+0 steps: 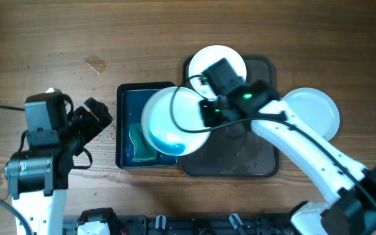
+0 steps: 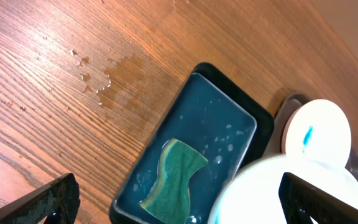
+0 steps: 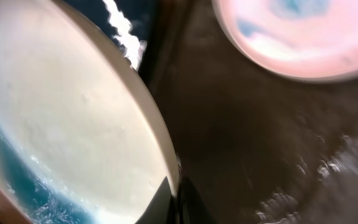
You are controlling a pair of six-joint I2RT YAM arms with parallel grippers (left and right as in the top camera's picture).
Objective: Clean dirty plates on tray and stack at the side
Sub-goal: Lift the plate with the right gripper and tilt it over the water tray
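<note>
My right gripper [image 1: 207, 112] is shut on the rim of a white plate [image 1: 175, 121] with blue liquid pooled along its lower edge. It holds the plate tilted over the blue water basin [image 1: 128, 104]; the pinch shows in the right wrist view [image 3: 176, 202]. A green sponge [image 1: 139, 143] lies in the basin, also in the left wrist view [image 2: 176, 177]. Another white plate with a blue smear [image 1: 217, 62] sits at the back of the dark tray [image 1: 253, 163]. A clean white plate [image 1: 315, 111] lies on the table to the tray's right. My left gripper [image 1: 93, 117] is open and empty, left of the basin.
Water spots [image 2: 98, 78] mark the wooden table to the left of the basin. The tray's surface is wet [image 3: 303, 180]. The right arm reaches across the tray from the front right.
</note>
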